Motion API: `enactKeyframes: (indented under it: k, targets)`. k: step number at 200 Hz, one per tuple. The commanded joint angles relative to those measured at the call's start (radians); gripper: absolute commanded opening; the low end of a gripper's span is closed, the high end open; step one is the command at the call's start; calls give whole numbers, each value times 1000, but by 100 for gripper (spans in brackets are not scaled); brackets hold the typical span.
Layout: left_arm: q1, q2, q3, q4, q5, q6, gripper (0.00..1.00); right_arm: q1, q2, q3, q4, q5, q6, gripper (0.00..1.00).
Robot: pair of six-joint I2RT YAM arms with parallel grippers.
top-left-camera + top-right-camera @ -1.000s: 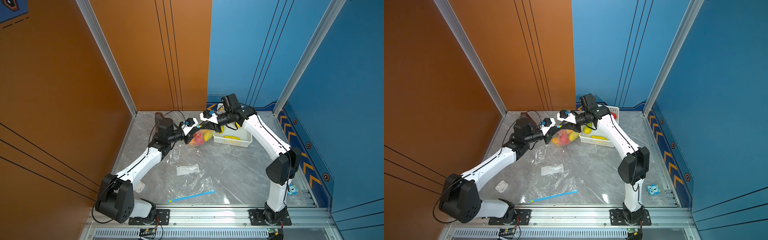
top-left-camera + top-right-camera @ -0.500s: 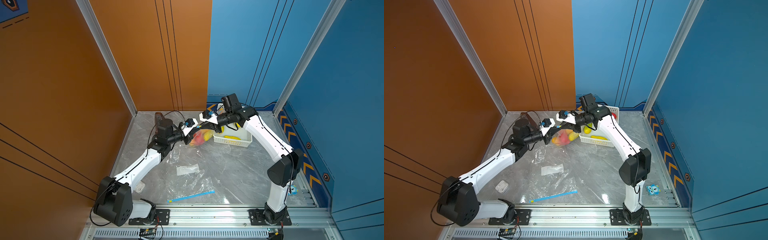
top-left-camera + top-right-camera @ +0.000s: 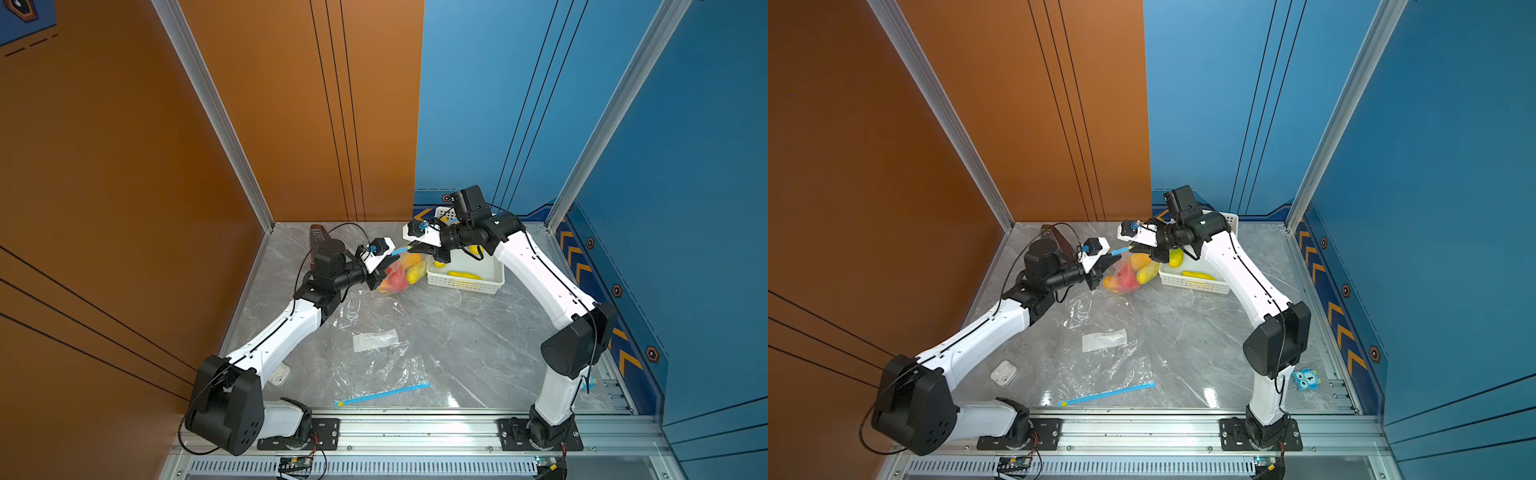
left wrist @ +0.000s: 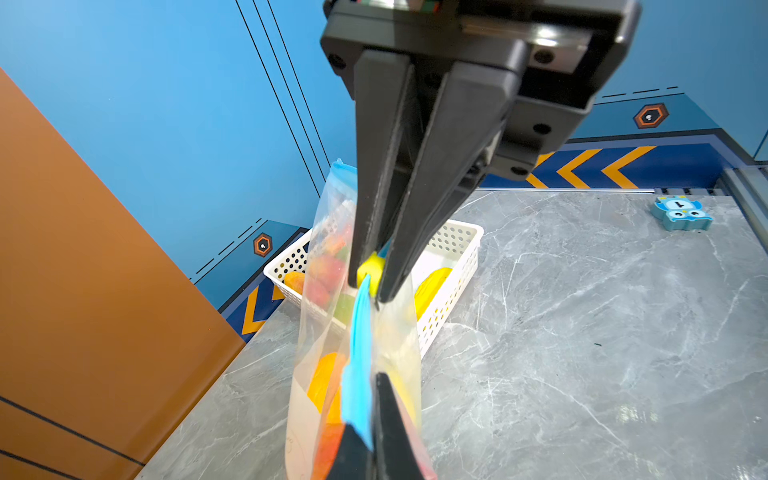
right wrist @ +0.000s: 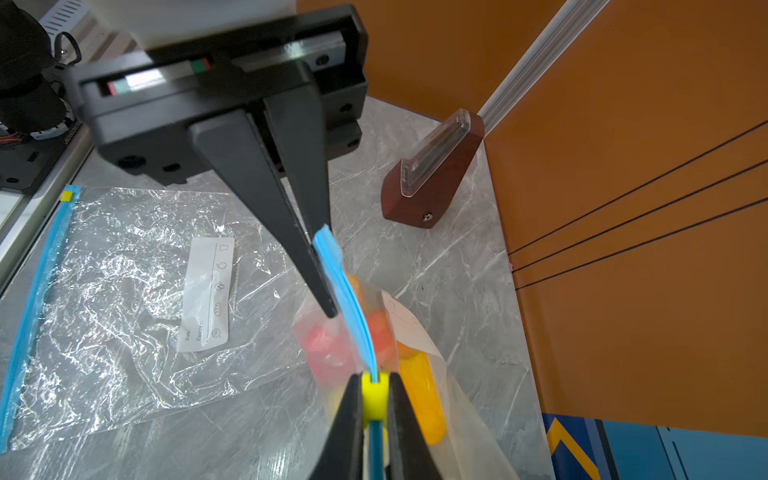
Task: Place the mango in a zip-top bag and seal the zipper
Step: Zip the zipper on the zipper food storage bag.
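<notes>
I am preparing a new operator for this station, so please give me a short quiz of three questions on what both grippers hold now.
1. True or false: the white basket is empty.
2. Which one pinches the yellow slider? A) left gripper B) right gripper C) neither
3. Fill in: the bag's zipper strip, on which the left gripper is shut, is ____ in colour.
Key: 1 false, yellow fruit lies in it; 2 B; 3 blue.
</notes>
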Motion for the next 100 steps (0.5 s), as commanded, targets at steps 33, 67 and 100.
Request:
enactKeyframes:
  k: [33,67,100]
  targets:
    - [43,-36,-14,8,-58,14,0,-103,45,70,-25,125,2,10]
    - [70,-46,-17,8,-77,11,0,-145,72,115,-23,142,19,10]
    - [91,-52,-22,8,-87,8,0,-173,101,163,-24,173,44,10]
